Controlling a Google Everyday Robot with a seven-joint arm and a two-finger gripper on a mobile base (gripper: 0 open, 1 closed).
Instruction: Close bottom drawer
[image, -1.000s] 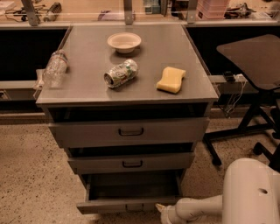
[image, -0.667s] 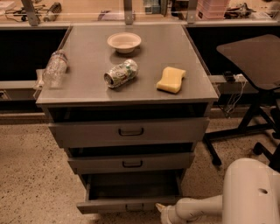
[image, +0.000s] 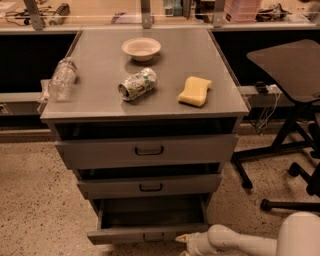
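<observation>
Nearest to me, the robot's pale arm (image: 235, 242) reaches in low from the right. Its end effector (image: 186, 241) sits just off the right end of the bottom drawer's front panel, close enough that it may be touching. I cannot tell whether it is open or closed, and it grips nothing that I can see.

The bottom drawer (image: 145, 234) stands pulled well out from under the table's front edge. Its grey inside is open to view, and its shallow front lies level with the end effector and to its left. Above and further back, the middle drawer (image: 150, 186) sticks out slightly. The top drawer (image: 147, 150), the tallest, is also a little way out.

On the grey table (image: 100, 105), a yellow sponge (image: 195, 91) lies towards the right edge. A crushed can (image: 137, 84) lies on its side near the middle. A clear plastic bottle (image: 62, 79) lies at the left edge. A pale bowl (image: 141, 48) sits upright near the back edge.
</observation>
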